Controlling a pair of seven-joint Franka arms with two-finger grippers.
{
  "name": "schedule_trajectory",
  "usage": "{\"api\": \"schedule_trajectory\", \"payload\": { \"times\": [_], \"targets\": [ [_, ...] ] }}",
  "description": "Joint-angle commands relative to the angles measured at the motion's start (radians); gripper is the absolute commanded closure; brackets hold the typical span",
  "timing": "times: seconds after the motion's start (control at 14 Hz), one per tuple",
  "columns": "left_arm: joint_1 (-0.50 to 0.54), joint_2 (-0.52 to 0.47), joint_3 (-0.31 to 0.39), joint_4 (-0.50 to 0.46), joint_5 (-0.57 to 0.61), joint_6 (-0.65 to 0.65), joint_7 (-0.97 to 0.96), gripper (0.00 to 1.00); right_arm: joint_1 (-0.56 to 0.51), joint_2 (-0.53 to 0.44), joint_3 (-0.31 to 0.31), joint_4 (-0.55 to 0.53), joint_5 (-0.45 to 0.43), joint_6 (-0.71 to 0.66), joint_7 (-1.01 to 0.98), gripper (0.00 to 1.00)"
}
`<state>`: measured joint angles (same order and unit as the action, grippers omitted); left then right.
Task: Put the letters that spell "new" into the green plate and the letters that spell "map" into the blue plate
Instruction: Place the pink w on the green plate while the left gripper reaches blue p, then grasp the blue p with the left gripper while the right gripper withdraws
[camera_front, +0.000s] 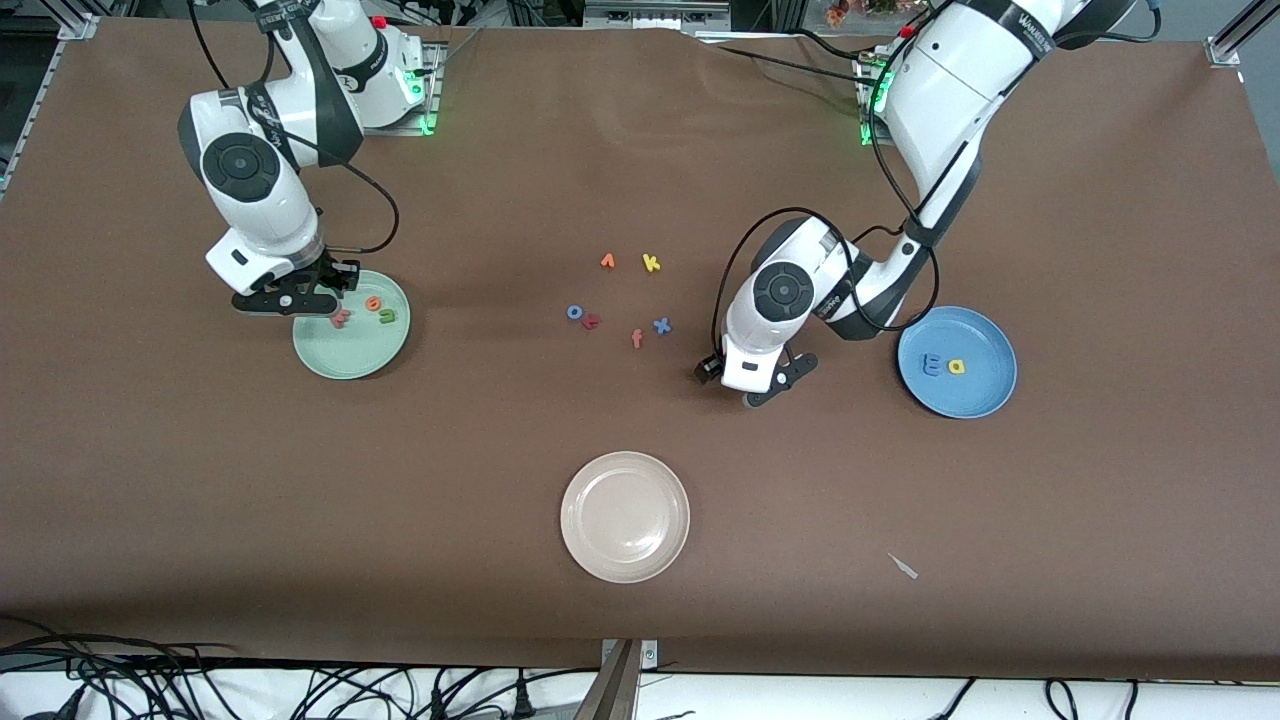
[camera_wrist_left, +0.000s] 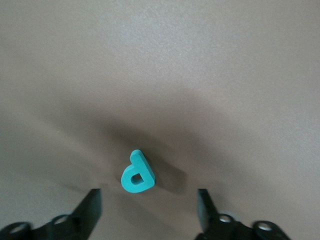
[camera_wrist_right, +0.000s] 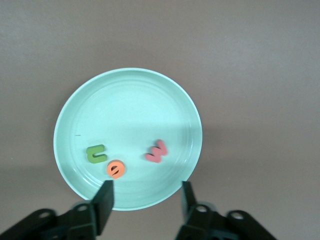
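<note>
The green plate (camera_front: 350, 355) (camera_wrist_right: 130, 110) lies toward the right arm's end of the table. In it are the olive n (camera_front: 387, 316) (camera_wrist_right: 96, 153), the orange e (camera_front: 374, 303) (camera_wrist_right: 115, 169) and the pinkish-red w (camera_front: 340, 318) (camera_wrist_right: 157, 151). My right gripper (camera_front: 290, 300) (camera_wrist_right: 145, 200) hangs open over the plate's rim, holding nothing. The blue plate (camera_front: 965, 395) holds the blue m (camera_front: 932, 365) and the yellow a (camera_front: 957, 367). My left gripper (camera_front: 753, 385) (camera_wrist_left: 148, 207) is low over the table beside the blue plate, open. The teal p (camera_wrist_left: 137, 172) lies on the cloth just ahead of its fingers, untouched.
A cream-white plate (camera_front: 625, 516) sits nearer the front camera at mid-table. Loose letters lie in the middle: orange v (camera_front: 607, 261), yellow k (camera_front: 651, 263), blue o (camera_front: 575, 312), blue x (camera_front: 661, 325), pink f (camera_front: 637, 339). A small scrap (camera_front: 904, 566) lies near the front edge.
</note>
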<state>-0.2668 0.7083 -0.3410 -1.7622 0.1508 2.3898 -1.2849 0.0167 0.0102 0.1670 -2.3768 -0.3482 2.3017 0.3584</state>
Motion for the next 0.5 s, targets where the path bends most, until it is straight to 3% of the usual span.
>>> {"api": "schedule_trajectory", "payload": {
  "times": [0.0, 0.07, 0.21, 0.43],
  "targets": [
    [-0.011, 0.002, 0.013, 0.003, 0.027, -0.009, -0.034, 0.26, 0.000, -0.042, 0.003, 0.010, 0.020, -0.004, -0.015, 0.01],
    [-0.012, 0.000, 0.013, 0.003, 0.044, -0.011, -0.059, 0.27, 0.002, -0.045, 0.006, 0.030, 0.034, -0.011, -0.015, 0.01],
    [-0.012, 0.002, 0.011, 0.003, 0.085, -0.012, -0.079, 0.30, 0.002, -0.055, 0.035, 0.105, 0.141, -0.076, -0.019, 0.01],
    [-0.012, 0.005, 0.011, 0.003, 0.089, -0.012, -0.083, 0.35, 0.002, -0.056, 0.046, 0.278, 0.166, -0.266, -0.047, 0.00]
  ]
}}
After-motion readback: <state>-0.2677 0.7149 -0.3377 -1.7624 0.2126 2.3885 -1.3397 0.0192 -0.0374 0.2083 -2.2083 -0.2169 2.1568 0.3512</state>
